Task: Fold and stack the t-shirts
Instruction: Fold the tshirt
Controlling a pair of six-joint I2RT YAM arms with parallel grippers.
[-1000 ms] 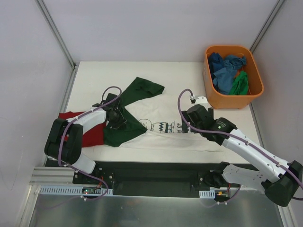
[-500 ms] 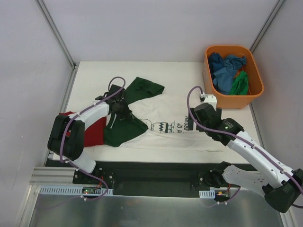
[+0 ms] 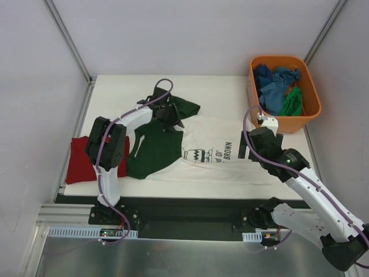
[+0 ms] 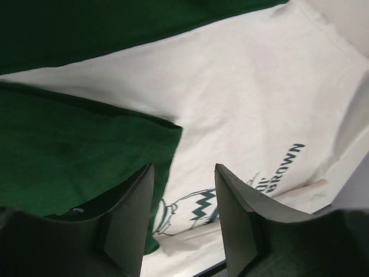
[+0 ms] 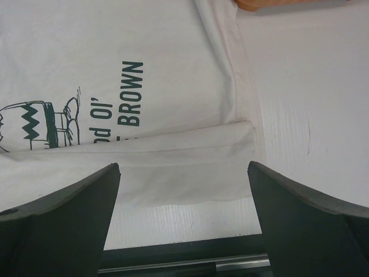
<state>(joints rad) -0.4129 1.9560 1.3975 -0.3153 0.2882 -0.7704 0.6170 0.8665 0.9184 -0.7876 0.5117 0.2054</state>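
Note:
The white t-shirt (image 3: 213, 135) with dark green sleeves and a black cartoon print with "BROWN" lettering lies spread across the middle of the table. It also shows in the left wrist view (image 4: 248, 98) and the right wrist view (image 5: 115, 57). My left gripper (image 3: 171, 119) hovers open and empty between its two green sleeves (image 4: 75, 150); the left wrist view shows the gripper (image 4: 183, 216). My right gripper (image 3: 247, 149) is wide open and empty over the shirt's right hem; the right wrist view shows it (image 5: 184, 202). The dark red t-shirt (image 3: 81, 161) lies folded at the left front.
The orange tub (image 3: 283, 124) at the back right holds blue (image 3: 271, 81) and green (image 3: 293, 101) shirts; its corner shows in the right wrist view (image 5: 271, 4). The white table (image 3: 115, 95) ends at a black front rail (image 3: 184, 210). Enclosure walls stand on both sides.
My left gripper moved away and to the right, from the near green sleeve to between the sleeves. My right gripper drew right, off the print to the hem, uncovering the lettering.

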